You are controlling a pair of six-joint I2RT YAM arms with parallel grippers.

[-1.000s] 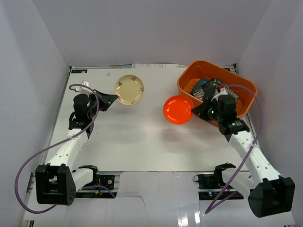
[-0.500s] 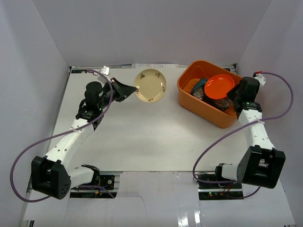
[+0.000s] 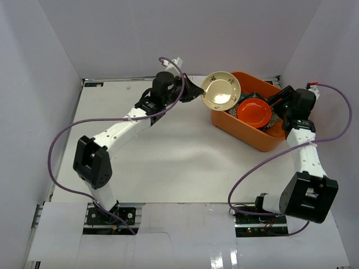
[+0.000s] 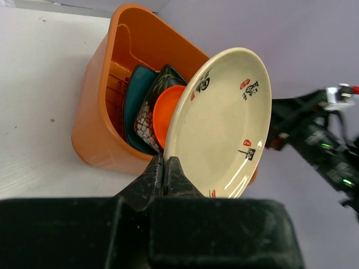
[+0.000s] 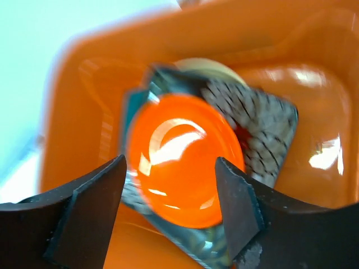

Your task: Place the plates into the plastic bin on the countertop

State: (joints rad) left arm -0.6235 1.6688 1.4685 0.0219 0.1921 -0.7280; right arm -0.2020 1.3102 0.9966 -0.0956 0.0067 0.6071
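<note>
Found left gripper [image 4: 166, 168] pinched tight on the lower rim of the patterned cream plate [image 4: 221, 123], carried clear of the table over the left corner of the orange bin [image 3: 247, 136]. Logged right gripper [image 5: 171, 162] spread wide above the bin, gripping nothing, with the red plate [image 5: 185, 188] lying free just below its fingers. Saw that red plate resting on a black patterned square plate [image 4: 147, 120], with a teal plate [image 4: 134, 92] beside. Marked the bin at the far right of the white countertop [image 3: 168, 157].
</note>
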